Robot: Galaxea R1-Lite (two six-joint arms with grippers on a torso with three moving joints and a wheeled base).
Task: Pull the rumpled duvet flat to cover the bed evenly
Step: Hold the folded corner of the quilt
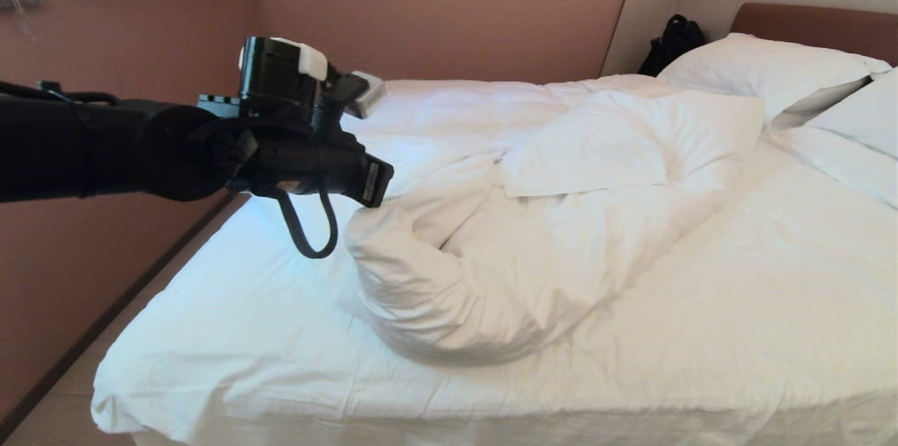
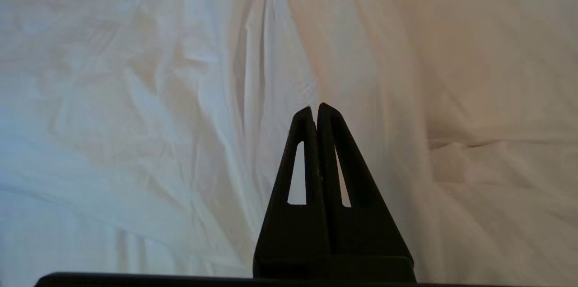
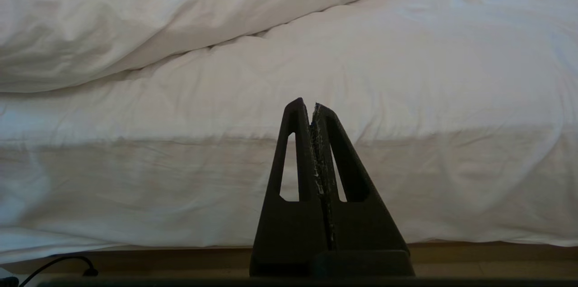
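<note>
The white duvet (image 1: 533, 249) lies on the bed (image 1: 814, 25), with a thick part of it folded back and heaped in the middle. My left arm reaches in from the left, and its gripper (image 1: 375, 183) hovers at the left end of that heap. Seen from the left wrist, the left gripper (image 2: 314, 108) is shut with nothing between its fingers, and wrinkled duvet cloth (image 2: 180, 97) lies just beyond the tips. My right gripper (image 3: 311, 104) is shut and empty, low beside the bed, facing the sheet (image 3: 361, 75) that hangs over the side. It is outside the head view.
Two white pillows (image 1: 765, 67) lean at the headboard, with a black bag (image 1: 673, 43) in the corner beside them. A pink wall (image 1: 105, 257) runs close along the bed's left side over a narrow strip of floor (image 1: 56, 411). A black cable (image 3: 58, 263) lies on the floor.
</note>
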